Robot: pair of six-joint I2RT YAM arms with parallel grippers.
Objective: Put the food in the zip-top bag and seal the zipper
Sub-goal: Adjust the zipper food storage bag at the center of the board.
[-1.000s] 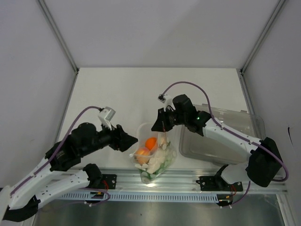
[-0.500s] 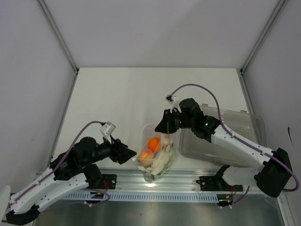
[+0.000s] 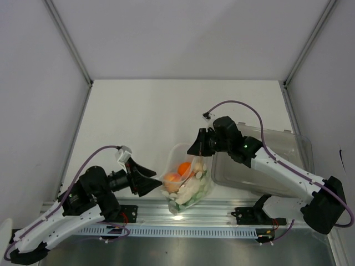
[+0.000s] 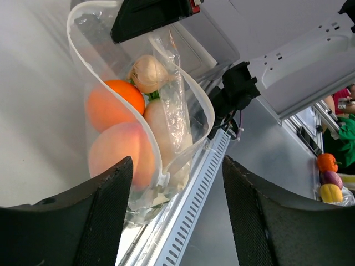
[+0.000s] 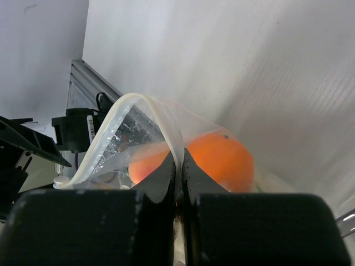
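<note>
The zip-top bag (image 3: 187, 185) stands at the table's near edge with its mouth open upward. Inside are the orange (image 3: 183, 168), a reddish-orange fruit (image 3: 172, 178), pale egg-like pieces (image 4: 148, 72) and green lettuce (image 3: 195, 185). My right gripper (image 3: 194, 149) is shut on the bag's upper rim (image 5: 178, 160), with the orange (image 5: 222, 160) just behind its fingers. The zipper (image 4: 138, 119) shows as a thick pale strip curving round the mouth. My left gripper (image 3: 155, 184) is open beside the bag's left side; in its wrist view (image 4: 177, 183) the near corner of the bag's mouth lies between the jaws, untouched.
A large rigid clear tray (image 3: 277, 160) sits right of the bag under my right arm. The slotted aluminium rail (image 3: 222, 210) runs along the near edge just below the bag. White walls enclose the table.
My left arm has drawn back toward the near edge and now points at the bag's lower left. My right gripper has shifted slightly right, keeping the rim; the bag shifted with it.
</note>
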